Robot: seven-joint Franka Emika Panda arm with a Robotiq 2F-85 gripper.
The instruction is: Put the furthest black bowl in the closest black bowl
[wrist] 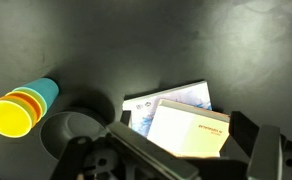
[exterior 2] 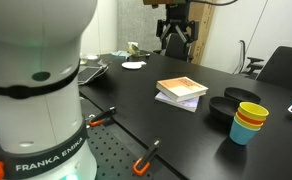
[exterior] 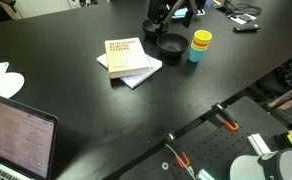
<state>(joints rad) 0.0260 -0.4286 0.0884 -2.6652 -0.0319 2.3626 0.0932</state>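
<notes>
On the table, two black bowls just beside each other: near bowl (exterior 2: 224, 110) and far bowl (exterior 2: 244, 97), the far one at 1 o'clock of the near one. Only one bowl clear in the wrist view, at 8 o'clock of the books.

Two books (exterior 2: 181, 92) in one pile, tan cover on top, at 9 o'clock of the bowls in that exterior view. One stack of cups (exterior 2: 249, 122), yellow uppermost and teal lowest, at 5 o'clock of the bowls; number of cups in it hard to tell. One open laptop (exterior: 16, 140), one white plate (exterior 2: 133, 66), one tablet (exterior: 244, 27), two orange-handled clamps (exterior 2: 146, 155) on the table edge.

One gripper (exterior 2: 176, 44), high over the books and bowls. Fingers spread wide, nothing between them.

Wide, glossy black table (exterior: 76, 110). Pale wall behind, dark office chairs (exterior 2: 281, 65) at the far side
</notes>
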